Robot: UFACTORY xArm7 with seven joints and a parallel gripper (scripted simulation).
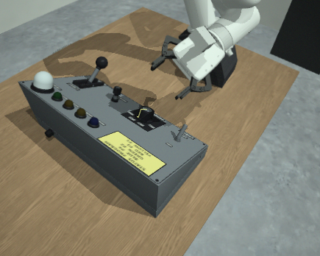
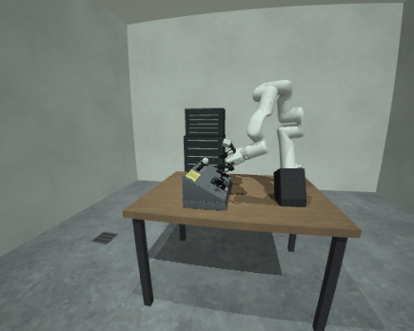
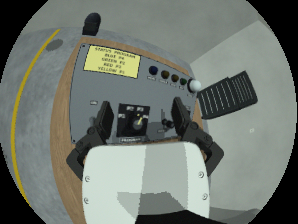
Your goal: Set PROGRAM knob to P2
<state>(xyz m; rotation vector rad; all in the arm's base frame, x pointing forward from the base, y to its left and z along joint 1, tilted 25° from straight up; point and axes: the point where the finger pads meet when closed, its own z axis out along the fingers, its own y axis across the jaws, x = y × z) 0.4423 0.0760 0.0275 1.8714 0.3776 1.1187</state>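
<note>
The grey console stands on the wooden table. Its black PROGRAM knob with a yellow pointer line sits on a black plate right of the middle of the sloped panel. My gripper is open and empty, hovering behind and above the knob, apart from it. In the wrist view the knob lies between my two fingers, farther off. The console also shows in the exterior view.
On the panel are a white dome, a ball-topped lever, a small slider, several coloured buttons, a toggle switch and a yellow label. The arm's black base stands behind.
</note>
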